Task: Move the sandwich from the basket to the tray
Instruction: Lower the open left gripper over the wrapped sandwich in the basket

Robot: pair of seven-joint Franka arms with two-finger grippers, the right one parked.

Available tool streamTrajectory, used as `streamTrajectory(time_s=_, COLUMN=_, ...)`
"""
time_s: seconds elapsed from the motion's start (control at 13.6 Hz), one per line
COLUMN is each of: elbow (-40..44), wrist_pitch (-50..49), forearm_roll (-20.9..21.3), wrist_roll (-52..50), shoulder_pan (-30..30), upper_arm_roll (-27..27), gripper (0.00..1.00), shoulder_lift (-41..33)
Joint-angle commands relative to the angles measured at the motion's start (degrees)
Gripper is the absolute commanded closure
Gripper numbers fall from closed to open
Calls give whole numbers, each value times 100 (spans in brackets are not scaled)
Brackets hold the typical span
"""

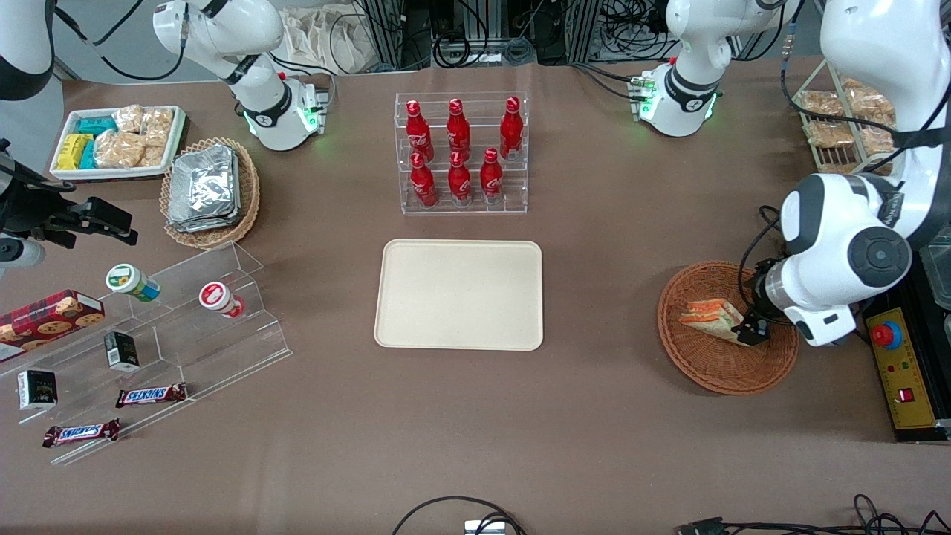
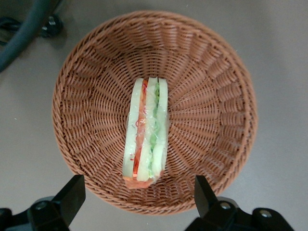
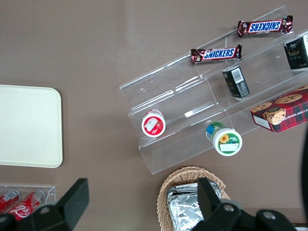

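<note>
The sandwich (image 1: 709, 316) (image 2: 147, 132), a pale bread wedge with orange-red and green layers, lies on its edge in the round reddish-brown wicker basket (image 1: 698, 371) (image 2: 211, 72) toward the working arm's end of the table. My left gripper (image 1: 749, 331) (image 2: 138, 196) hangs high over the basket. It is open, one finger (image 2: 72, 195) to each side, with nothing between them. The cream-beige tray (image 1: 459, 293) (image 3: 29, 125) lies bare at the middle of the table.
A clear rack of red bottles (image 1: 461, 152) stands farther from the front camera than the tray. A yellow box with a red stop button (image 1: 903, 371) sits beside the basket. A tan basket of foil packets (image 1: 210, 192) and an acrylic snack stand (image 1: 148, 349) lie toward the parked arm's end.
</note>
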Motion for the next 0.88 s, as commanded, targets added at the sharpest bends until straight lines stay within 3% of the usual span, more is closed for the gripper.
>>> streamTrajectory(time_s=0.0, elbow=-601, wrist_pitch=527, forearm_roll=89, wrist_roll=-185, shoulder_pan=-79, upper_arm_roll=43, gripper=0, shoulder_lift=-193)
streamTrajectory(time_s=0.81, elbow=-1033, wrist_pitch=1477, forearm_roll=335, wrist_roll=-176, shoulder_pan=-70, upper_arm_roll=69, gripper=0, shoulder_lift=132)
